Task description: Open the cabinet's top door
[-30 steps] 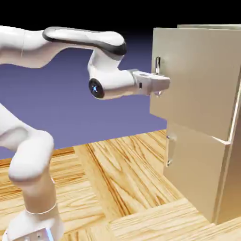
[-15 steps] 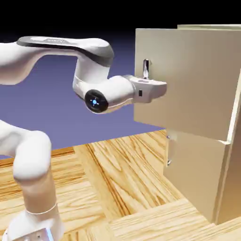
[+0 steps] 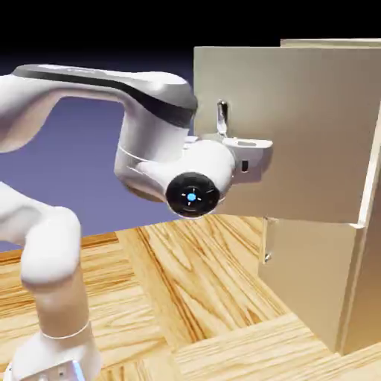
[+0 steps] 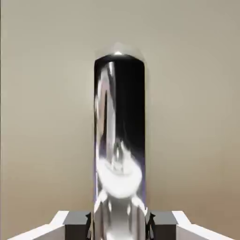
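Gripping the silver handle (image 4: 119,140), the gripper (image 4: 119,227) has the top door (image 3: 298,126) ajar. Lettering (atop the arm (image 3: 160,93)) is illegible.

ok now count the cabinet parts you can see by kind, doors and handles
doors: 2, the top door and the lower door
handles: 2, the upper handle and the lower handle
total: 4

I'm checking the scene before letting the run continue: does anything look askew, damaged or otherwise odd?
Nothing stands out. The top door stands ajar, as the task wants, with the gripper closed on its upright handle; no damage shows.
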Tool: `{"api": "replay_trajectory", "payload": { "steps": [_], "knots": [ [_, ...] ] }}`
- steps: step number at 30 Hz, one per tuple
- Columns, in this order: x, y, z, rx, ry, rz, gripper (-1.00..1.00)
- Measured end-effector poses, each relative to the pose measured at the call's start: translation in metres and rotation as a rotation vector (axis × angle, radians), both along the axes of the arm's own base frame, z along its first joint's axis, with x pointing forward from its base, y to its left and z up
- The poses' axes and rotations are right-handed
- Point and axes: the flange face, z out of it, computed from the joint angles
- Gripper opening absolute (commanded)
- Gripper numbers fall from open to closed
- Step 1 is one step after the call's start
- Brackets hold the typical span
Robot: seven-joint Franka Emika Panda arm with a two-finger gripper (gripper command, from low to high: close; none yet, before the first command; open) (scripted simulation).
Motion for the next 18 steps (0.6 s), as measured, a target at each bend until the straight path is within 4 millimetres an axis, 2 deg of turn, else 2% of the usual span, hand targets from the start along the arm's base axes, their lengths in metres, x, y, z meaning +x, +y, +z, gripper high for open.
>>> {"api": "replay_trajectory", "payload": {
  "steps": [10, 18],
  "knots": [
    [0.004, -0.079, 0.0, 0.0, 0.0, 0.245, -1.0],
    [0.013, -0.116, 0.0, 0.0, 0.0, 0.36, -1.0]
  ]
}}
